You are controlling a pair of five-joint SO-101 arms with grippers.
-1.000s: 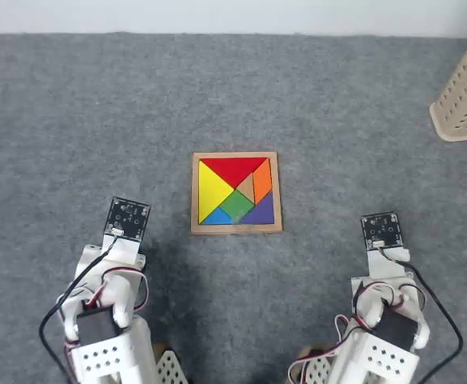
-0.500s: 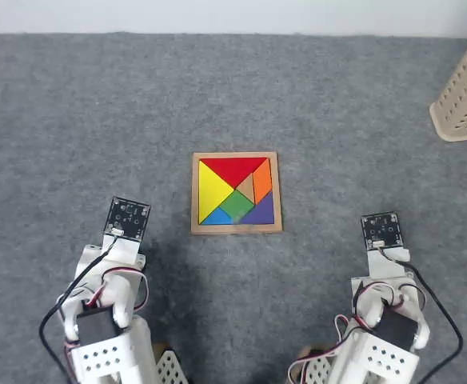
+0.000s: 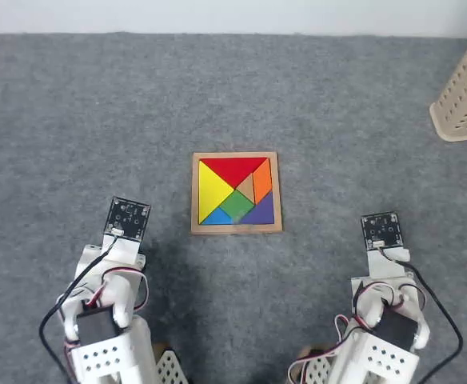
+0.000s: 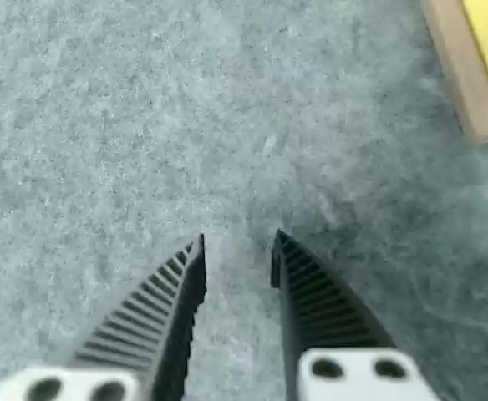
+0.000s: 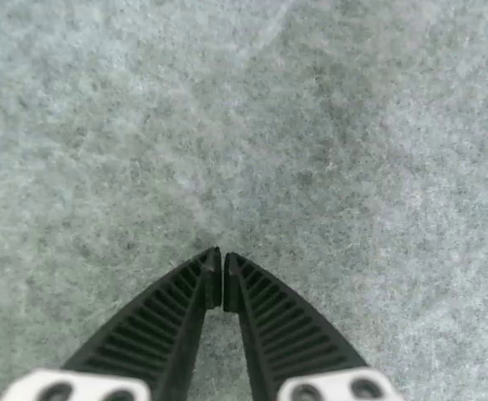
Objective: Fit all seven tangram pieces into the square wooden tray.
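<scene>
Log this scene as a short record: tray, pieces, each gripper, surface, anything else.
tray: square wooden tray, flat, ahead of and between the two arms
pieces: seven coloured tangram pieces fitted inside, filling the tray
left gripper: slightly open, holding nothing, above carpet near a tray corner
right gripper: shut, holding nothing, above carpet
surface: grey carpet
other: beige slotted basket at the right edge of the view, toward the back

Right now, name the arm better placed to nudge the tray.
Left, probably: the left fingers are open with the tray corner close by; the right fingers are shut and sit farther from it.
</scene>
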